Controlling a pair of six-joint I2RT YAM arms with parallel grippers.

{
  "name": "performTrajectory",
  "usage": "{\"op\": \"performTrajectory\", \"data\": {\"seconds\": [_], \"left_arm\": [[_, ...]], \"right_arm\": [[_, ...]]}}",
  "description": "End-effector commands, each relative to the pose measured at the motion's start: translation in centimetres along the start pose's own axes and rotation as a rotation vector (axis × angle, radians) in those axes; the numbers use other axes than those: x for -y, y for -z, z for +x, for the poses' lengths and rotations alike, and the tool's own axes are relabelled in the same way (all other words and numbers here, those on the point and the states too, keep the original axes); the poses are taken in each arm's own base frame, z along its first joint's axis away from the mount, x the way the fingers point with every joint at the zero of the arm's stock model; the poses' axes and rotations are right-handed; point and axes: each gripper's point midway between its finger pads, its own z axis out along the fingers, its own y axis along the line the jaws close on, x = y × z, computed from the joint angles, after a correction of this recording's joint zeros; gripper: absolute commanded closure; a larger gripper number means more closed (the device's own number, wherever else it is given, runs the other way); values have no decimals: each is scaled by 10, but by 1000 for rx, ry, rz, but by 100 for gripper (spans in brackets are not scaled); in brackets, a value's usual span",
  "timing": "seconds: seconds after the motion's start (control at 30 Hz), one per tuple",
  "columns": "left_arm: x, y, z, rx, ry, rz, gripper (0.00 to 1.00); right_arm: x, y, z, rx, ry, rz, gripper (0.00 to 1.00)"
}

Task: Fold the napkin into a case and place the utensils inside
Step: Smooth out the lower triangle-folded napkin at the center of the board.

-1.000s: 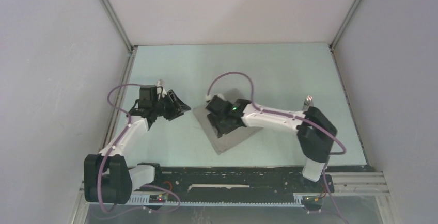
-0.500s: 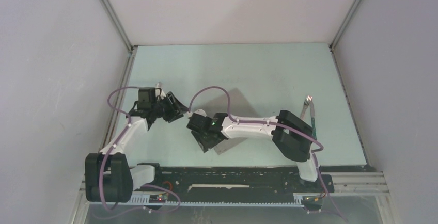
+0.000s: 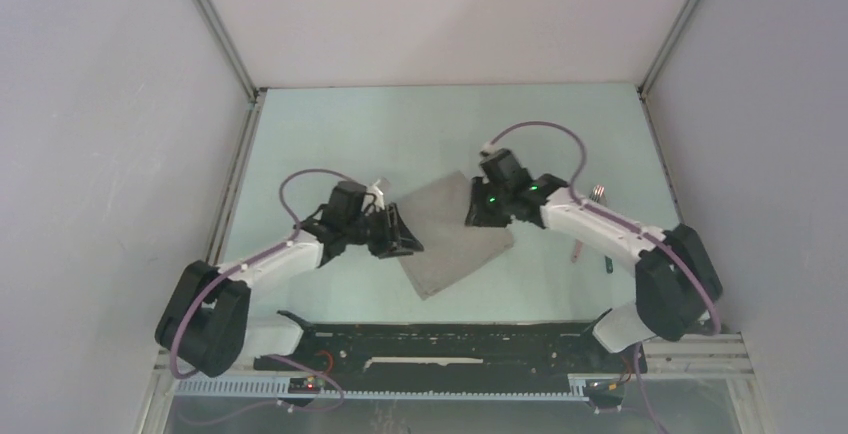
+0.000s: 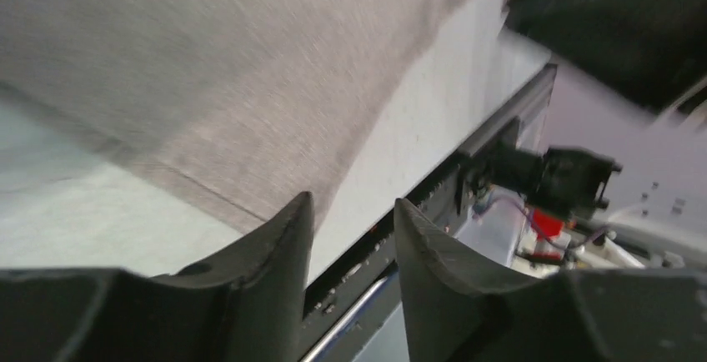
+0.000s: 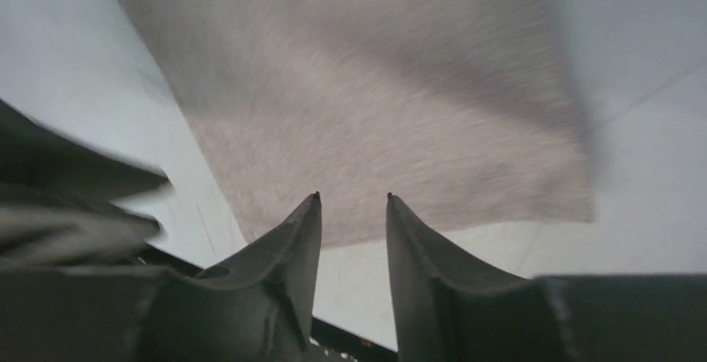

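Both arms angled inward, left gripper (image 3: 408, 240) jaws parted, right gripper (image 3: 473, 216) likewise

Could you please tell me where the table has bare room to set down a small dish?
The far table strip between the napkin and the back wall is bare, as is the far left corner. Mid-table is crowded: the left gripper and right gripper flank the napkin, and the utensils lie farther right.

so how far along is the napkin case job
so far: the napkin is folded over, nothing tucked in. in hand: left tool and right tool are open at opposite edges, gripping nothing. left: any further folding, then loading the utensils lying by the right arm.
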Motion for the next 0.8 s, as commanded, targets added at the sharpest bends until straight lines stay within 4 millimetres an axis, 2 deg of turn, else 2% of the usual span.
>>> {"op": "performTrajectory", "data": {"seconds": [0.0, 0.1, 0.17, 0.27, 0.37, 0.53, 0.77], "left_arm": [[30, -27, 18, -37, -12, 87, 60], [33, -48, 22, -71, -46, 60, 69], [31, -62, 28, -121, -46, 46, 76], [25, -72, 37, -157, -33, 27, 80], [16, -73, 47, -180, -43, 10, 79], [-1, -72, 71, -264, -48, -15, 79], [-61, -55, 111, -374, -8, -220, 81]], "right_arm": [[25, 14, -35, 94, -181, -133, 61], [44, 12, -52, 84, -241, -207, 61], [39, 10, -59, 63, -254, -317, 57], [24, 5, -68, 42, -249, -460, 46], [18, -9, -75, 25, -262, -511, 36], [29, -46, -71, -34, -320, -516, 35], [67, -67, -63, -66, -369, -447, 34]]}}
